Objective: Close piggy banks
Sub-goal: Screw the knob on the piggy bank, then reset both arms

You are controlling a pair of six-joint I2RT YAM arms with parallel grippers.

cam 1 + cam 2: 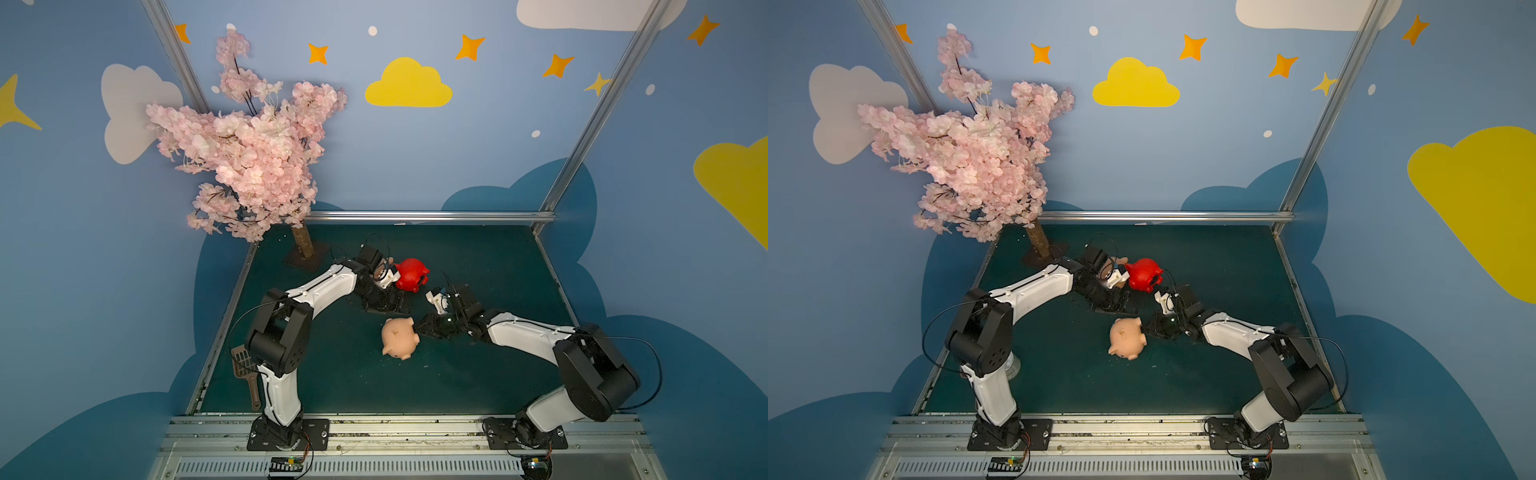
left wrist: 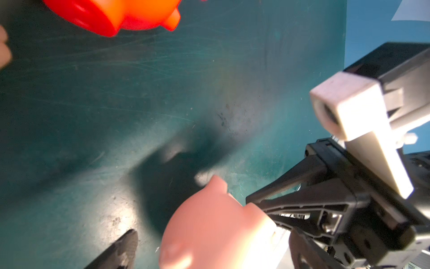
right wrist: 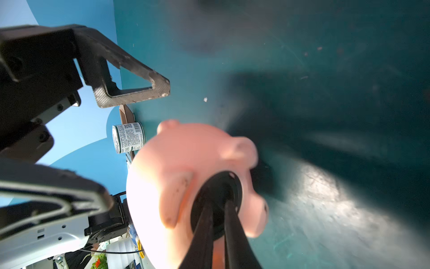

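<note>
We find the peach pig (image 1: pixel 400 341) lying on its side near the middle of the green mat (image 1: pixel 478 382), with its belly turned toward the right arm. The right claw (image 3: pixel 218 205) meets that belly head-on. Its fingers stand close together with a thin slit between them, and their tips are against the black plug (image 3: pixel 218 184) sitting in the belly hole. We cannot tell whether they pinch the plug or merely press on it.

The pig's long axis appears to run slantwise, far-right to near-left in both top views, so it lies across the claw's line of approach. In our judgement, a push or pull would act roughly square to the body.

The left claw (image 1: pixel 392 302) gapes wide and empty just beyond this pig, between it and the red pig (image 1: pixel 412 274). A second peach pig (image 1: pixel 1121 262) is mostly hidden behind the left arm. The right arm is the nearer one.

As for writing, a can (image 3: pixel 128 137) carries a white label with fine print and a square code, neither legible. We see no marking on the pigs.
</note>
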